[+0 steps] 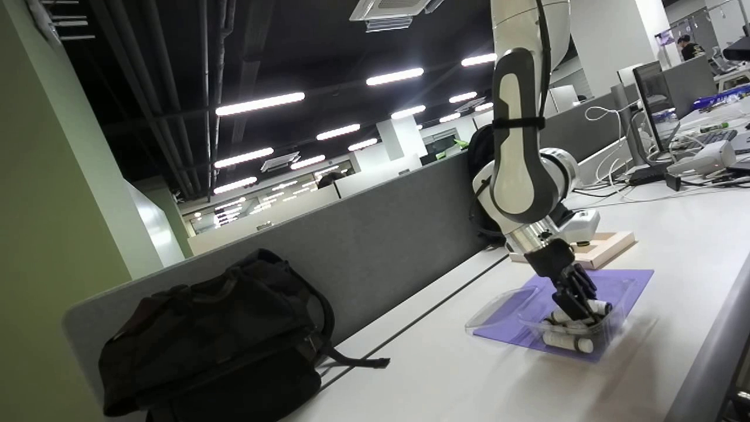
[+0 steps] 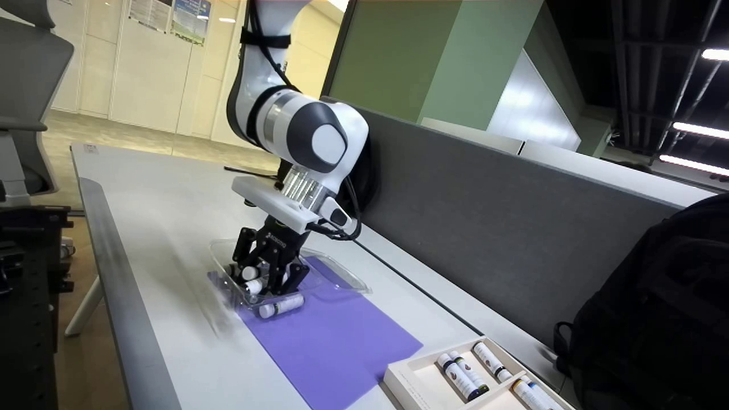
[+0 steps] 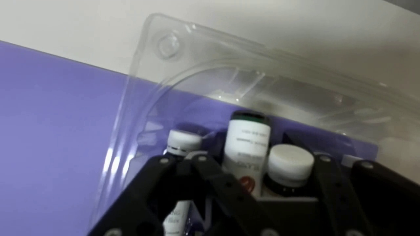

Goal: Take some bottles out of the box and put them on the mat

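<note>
The box (image 3: 113, 170) is clear plastic and stands on one end of the purple mat (image 2: 336, 347), its lid folded open. It also shows in both exterior views (image 1: 626, 305) (image 2: 218, 259). Several white-labelled bottles (image 1: 567, 341) lie inside it. My gripper (image 3: 254, 141) is down in the box with its fingers apart. Between the fingers are a green-rimmed bottle (image 3: 249, 141) and a white-capped bottle (image 3: 290, 162); whether the fingers touch them cannot be told. Another white-capped bottle (image 3: 184, 141) lies left of the fingers, near the box wall, partly hidden.
A light-wood tray (image 2: 413, 387) with several bottles stands beyond the mat's opposite end. The open clear lid (image 2: 356, 282) lies beside the box towards the grey partition (image 2: 512, 228). A black backpack (image 1: 211, 346) lies along the partition. Monitors and cables (image 1: 650, 111) stand farther along the table.
</note>
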Controlling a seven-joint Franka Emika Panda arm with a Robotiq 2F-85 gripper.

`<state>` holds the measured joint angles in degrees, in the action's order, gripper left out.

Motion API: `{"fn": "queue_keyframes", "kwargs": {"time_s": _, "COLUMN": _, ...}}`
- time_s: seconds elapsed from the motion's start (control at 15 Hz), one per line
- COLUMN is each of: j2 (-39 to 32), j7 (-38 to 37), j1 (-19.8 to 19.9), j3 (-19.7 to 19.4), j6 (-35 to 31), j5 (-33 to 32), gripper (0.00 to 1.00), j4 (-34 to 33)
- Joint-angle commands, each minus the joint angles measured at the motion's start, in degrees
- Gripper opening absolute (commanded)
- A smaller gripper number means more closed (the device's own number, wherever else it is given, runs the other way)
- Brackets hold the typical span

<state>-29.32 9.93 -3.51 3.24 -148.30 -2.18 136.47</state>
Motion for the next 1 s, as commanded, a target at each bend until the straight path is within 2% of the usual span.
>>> {"fn": "queue_keyframes", "kwargs": {"time_s": 0.0, "j2": 1.7, "j7": -2.7, "j1": -0.8, "j3": -1.3, "j6": 3.5, "j5": -2.5, "gripper": 0.18, "j4": -0.5}}
{"fn": "queue_keyframes", "kwargs": {"time_s": 0.2, "j2": 2.7, "j7": -1.7, "j1": 0.0, "j3": -0.7, "j6": 6.4, "j5": -2.3, "gripper": 0.0, "j4": -0.8}}
{"fn": "queue_keyframes", "kwargs": {"time_s": 0.73, "j2": 13.8, "j7": 2.3, "j1": 2.6, "j3": 0.9, "j6": 18.3, "j5": 1.7, "gripper": 0.0, "j4": -1.5}}
{"fn": "queue_keyframes", "kwargs": {"time_s": 0.93, "j2": 17.3, "j7": 1.8, "j1": 3.4, "j3": -0.7, "j6": 18.6, "j5": 1.5, "gripper": 0.0, "j4": -1.8}}
